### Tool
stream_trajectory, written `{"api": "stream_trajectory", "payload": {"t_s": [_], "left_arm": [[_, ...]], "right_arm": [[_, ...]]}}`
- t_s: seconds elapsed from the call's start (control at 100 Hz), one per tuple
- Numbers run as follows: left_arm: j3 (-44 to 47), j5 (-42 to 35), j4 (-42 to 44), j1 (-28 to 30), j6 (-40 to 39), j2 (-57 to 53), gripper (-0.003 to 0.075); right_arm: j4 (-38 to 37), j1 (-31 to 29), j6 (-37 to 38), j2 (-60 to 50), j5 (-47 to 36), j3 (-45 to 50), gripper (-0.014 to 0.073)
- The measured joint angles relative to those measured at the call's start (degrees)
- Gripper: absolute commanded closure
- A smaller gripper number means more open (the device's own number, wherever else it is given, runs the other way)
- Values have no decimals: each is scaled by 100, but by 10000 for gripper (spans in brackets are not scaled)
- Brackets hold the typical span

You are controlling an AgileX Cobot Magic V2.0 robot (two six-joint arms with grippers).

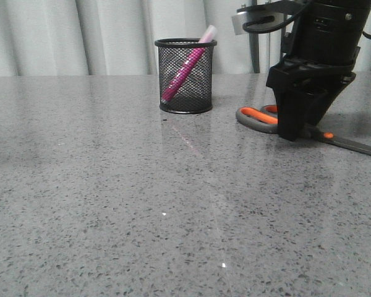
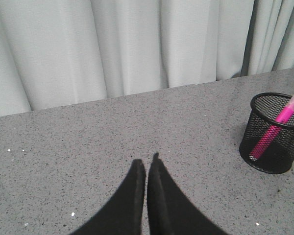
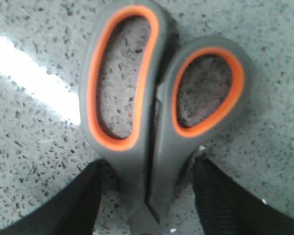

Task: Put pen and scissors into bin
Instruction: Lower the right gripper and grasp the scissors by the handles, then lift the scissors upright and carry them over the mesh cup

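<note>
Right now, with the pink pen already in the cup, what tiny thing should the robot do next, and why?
Probably close the right gripper on the scissors. Its fingers sit open on either side of the neck just below the handle loops, and the scissors lie flat on the table, outside the bin that already holds the pen.

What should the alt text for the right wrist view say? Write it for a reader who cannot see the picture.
Close-up of the scissors lying flat on the speckled grey table, grey handles with orange-lined loops filling the frame. The right gripper is open, a black finger on each side of the handle shanks.
</note>
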Motion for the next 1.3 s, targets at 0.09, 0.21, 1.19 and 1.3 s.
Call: {"api": "stream_trajectory", "payload": {"t_s": [0.09, 0.21, 1.19, 1.3], "left_arm": [[0, 0, 0, 0, 0, 0, 739], [0, 0, 0, 0, 0, 0, 739], [5, 0, -177, 0, 0, 0, 739], [5, 0, -210, 0, 0, 0, 739]], "right_arm": [[0, 0, 0, 2, 9, -24, 214], [0, 0, 0, 11, 23, -24, 283], [1777, 22, 13, -2569, -3767, 1312, 670], [1884, 381, -11, -2485, -4859, 1310, 670]]}}
